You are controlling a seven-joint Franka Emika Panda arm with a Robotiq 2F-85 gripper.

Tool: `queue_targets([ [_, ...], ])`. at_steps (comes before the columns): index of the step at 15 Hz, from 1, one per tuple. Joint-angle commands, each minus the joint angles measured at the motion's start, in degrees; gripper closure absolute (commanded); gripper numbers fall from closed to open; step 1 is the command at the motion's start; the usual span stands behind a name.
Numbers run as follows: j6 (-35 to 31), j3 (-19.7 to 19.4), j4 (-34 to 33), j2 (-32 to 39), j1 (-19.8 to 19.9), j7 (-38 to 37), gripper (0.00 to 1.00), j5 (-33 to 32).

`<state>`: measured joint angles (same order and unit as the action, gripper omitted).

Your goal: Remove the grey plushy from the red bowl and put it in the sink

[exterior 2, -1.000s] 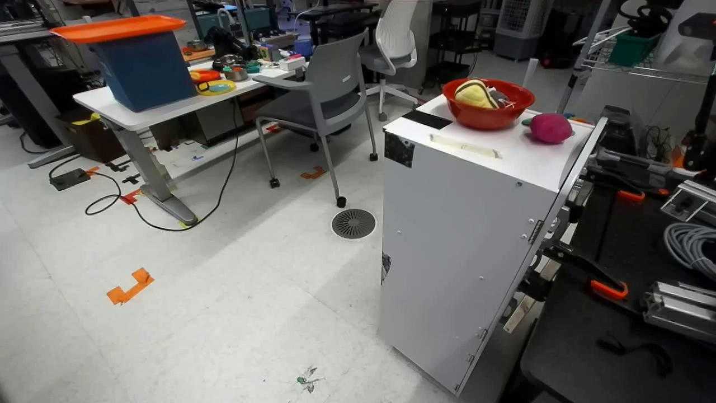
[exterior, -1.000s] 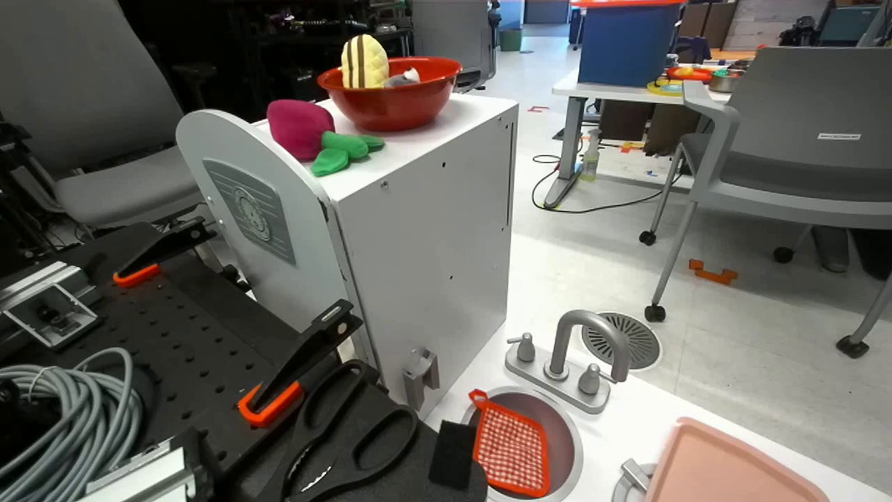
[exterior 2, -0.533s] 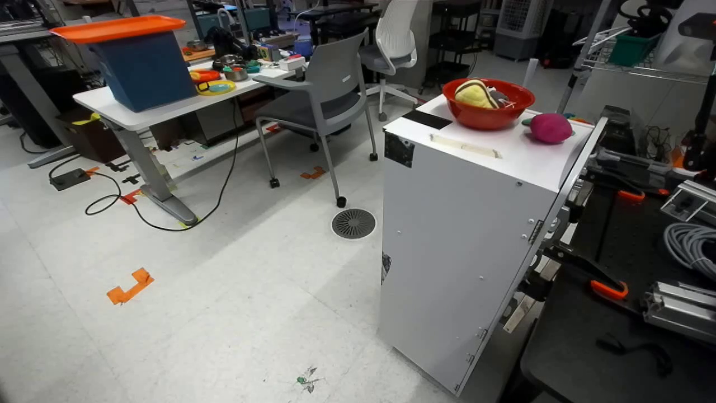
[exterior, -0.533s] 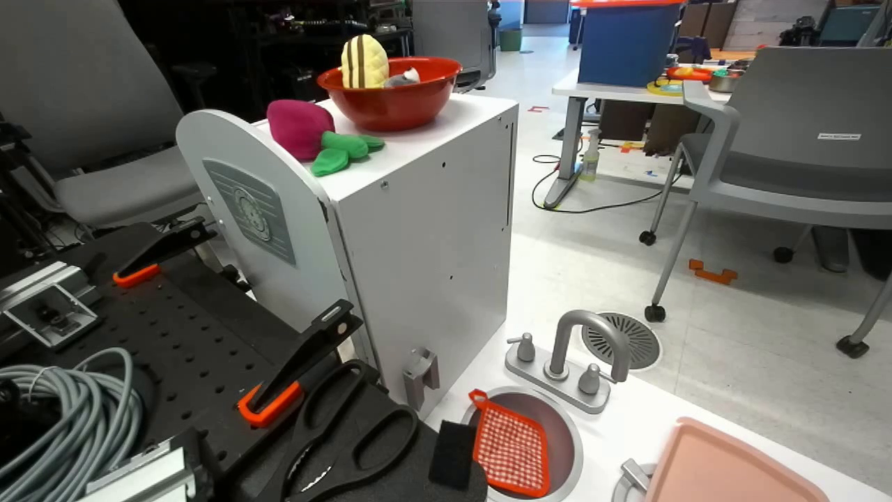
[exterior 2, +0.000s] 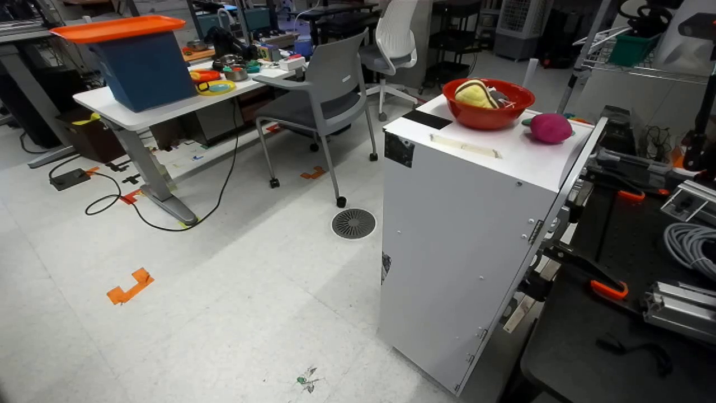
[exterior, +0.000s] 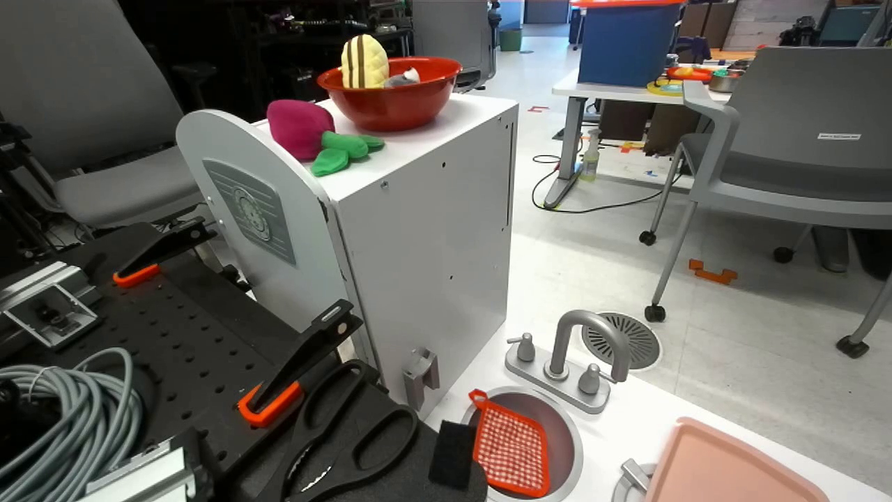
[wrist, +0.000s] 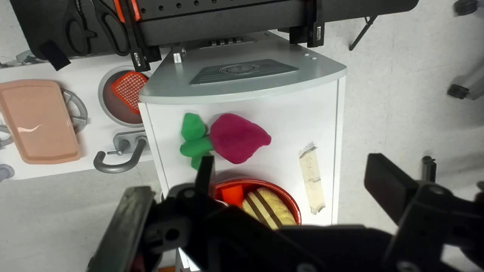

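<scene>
While I watch, everything in an exterior view lies just as it did half a second ago: the grey plushy (exterior: 401, 80) sits in the red bowl (exterior: 397, 108), right beside the yellow striped toy (exterior: 375, 63), and a red checked pot holder (exterior: 513, 446) rests in the sink (exterior: 559, 440). In an exterior view too, the red bowl keeps its spot on the worktop (exterior 2: 537, 162), the pink plush (exterior 2: 551, 128) just beside it. In the wrist view the fingers (wrist: 389, 185) are spread wide, only air between them, the yellow striped toy and the bowl's rim showing past them (part of the bowl is covered there, so I can't pick out the plushy).
</scene>
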<state>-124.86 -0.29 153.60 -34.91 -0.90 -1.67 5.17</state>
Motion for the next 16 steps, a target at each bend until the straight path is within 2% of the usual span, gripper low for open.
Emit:
queue_targets([
  [1,0.16,0.08,-0.1,-0.01,0.1,0.05,0.0,0.04],
  [4,0.37,0.08,-0.58,0.6,0.46,-0.11,0.0,-0.38],
  [7,2.28,-1.08,-3.81,4.39,2.54,0.08,0.0,-1.92],
  [10,4.29,-2.36,-8.11,10.12,4.92,0.57,0.0,-3.88],
  [16,11.22,-4.05,-18.29,21.04,5.37,3.48,0.0,-5.04],
])
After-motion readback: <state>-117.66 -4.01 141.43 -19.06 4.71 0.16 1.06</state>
